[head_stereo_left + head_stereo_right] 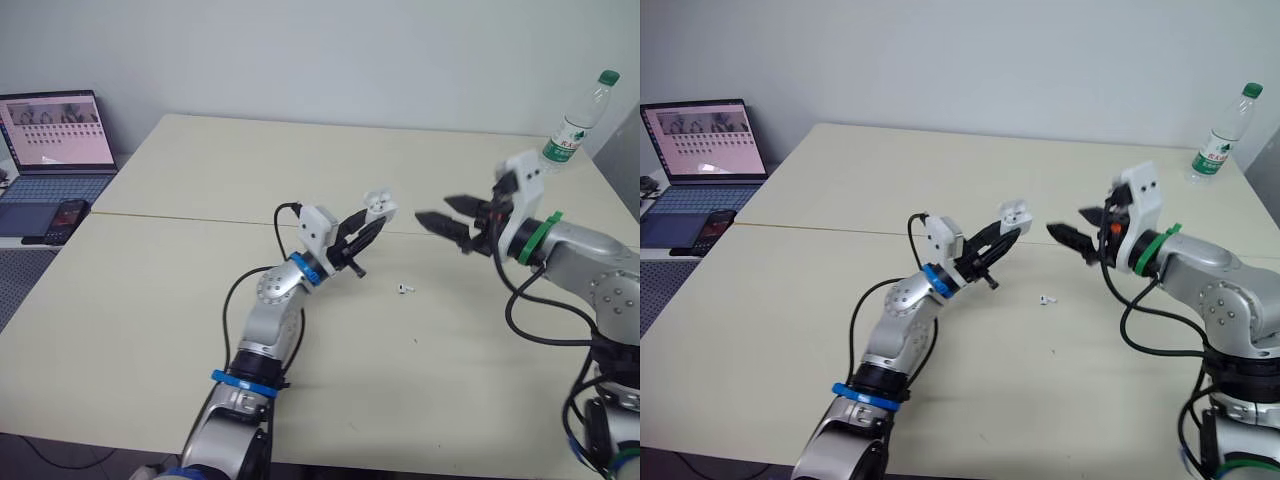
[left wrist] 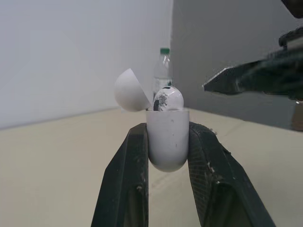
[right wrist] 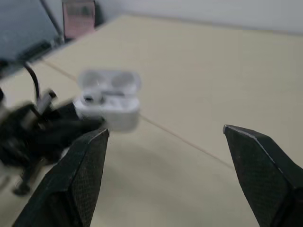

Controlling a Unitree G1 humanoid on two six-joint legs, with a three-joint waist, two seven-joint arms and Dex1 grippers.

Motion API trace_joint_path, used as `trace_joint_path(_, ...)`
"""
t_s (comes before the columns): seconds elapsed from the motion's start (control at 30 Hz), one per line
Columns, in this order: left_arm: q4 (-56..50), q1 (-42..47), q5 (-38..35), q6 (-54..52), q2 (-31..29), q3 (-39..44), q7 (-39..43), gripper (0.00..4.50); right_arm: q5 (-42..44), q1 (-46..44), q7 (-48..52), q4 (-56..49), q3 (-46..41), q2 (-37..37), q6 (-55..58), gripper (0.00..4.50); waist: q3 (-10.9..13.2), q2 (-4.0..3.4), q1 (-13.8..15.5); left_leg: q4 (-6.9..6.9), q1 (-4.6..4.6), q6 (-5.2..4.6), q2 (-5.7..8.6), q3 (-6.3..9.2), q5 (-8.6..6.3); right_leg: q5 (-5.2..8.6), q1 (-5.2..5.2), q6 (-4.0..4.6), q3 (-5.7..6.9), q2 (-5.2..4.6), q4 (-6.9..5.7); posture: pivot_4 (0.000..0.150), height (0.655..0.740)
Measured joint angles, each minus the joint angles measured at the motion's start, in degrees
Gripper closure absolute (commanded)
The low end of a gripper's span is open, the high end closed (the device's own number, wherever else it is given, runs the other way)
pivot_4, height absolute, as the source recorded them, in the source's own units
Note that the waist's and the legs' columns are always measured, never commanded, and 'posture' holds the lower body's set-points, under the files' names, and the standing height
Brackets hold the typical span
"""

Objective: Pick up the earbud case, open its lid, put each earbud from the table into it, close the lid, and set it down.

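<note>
Left gripper [image 1: 365, 228] clamps the earbud case [image 2: 167, 142] aloft over the table [image 1: 200, 300], lid [image 2: 131, 91] open and one earbud [image 2: 168, 98] seated, so the spread, empty right gripper [image 3: 165, 130] can fetch the other earbud [image 1: 404, 289] lying on the tabletop between them

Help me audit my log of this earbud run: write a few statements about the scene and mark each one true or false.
1. The left gripper is shut on the earbud case. True.
2. The case's lid is closed. False: it stands open.
3. A loose earbud lies on the table. True.
4. The right gripper holds an earbud. False: its fingers are open and empty, close to the case.
5. The case is empty. False: a seated earbud is in it.
6. A water bottle stands at the table's far right. True.
</note>
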State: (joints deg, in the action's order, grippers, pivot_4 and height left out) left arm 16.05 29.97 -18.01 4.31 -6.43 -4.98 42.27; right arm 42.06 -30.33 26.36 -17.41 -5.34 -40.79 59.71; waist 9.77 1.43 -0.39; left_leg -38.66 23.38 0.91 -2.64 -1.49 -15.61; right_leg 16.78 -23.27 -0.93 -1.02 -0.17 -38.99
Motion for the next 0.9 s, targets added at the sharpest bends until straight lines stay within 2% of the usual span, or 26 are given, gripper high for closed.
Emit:
trace_joint_path(0.13,-0.43,-1.33,-1.68,-3.03,-3.36,1.72,2.53,3.74,-5.16,0.73,3.39,0.81,8.38,-3.79,-0.04,0.48,0.02,-0.01,0.03,-0.04,0.01,0.00,-0.02,0.03,0.00,0.00,-0.02,0.00,0.03,-0.01,-0.03,0.150,0.7362)
trace_joint_path(0.33,-3.33,-3.50,-3.85,-6.81,-7.15,3.26,5.74,3.74,-10.78,0.72,7.84,-0.76,17.27,-4.48,-1.65,0.48,0.02,0.00,0.10,-0.04,0.02,0.01,-0.01,0.03,0.00,0.00,-0.02,0.00,0.03,-0.03,-0.01,0.150,0.7362)
trace_joint_path(0.5,-6.39,-5.67,-4.06,-8.97,-9.15,3.18,7.23,3.74,-15.18,1.11,11.07,0.74,20.62,-3.85,-6.19,0.48,0.02,0.00,0.17,-0.08,0.03,0.01,0.00,0.03,0.00,-0.02,-0.01,-0.02,0.03,-0.07,-0.01,0.150,0.7362)
trace_joint_path(0.77,-9.29,-7.68,-4.62,-11.40,-10.32,3.24,7.15,3.74,-22.77,1.56,15.07,10.76,23.60,-0.60,-14.80,0.48,0.02,0.00,0.22,-0.10,0.02,0.01,-0.02,0.02,0.00,-0.04,-0.01,0.00,0.03,-0.08,-0.04,0.150,0.7362)
trace_joint_path(0.9,-9.91,-8.17,-4.62,-11.87,-10.23,3.18,6.90,3.74,-24.70,0.29,16.38,13.93,23.68,1.47,-16.72,1.30,0.02,-0.01,0.13,-0.11,0.00,0.01,-0.03,0.01,0.01,-0.08,-0.01,0.03,0.03,-0.07,-0.05,0.150,0.7362)
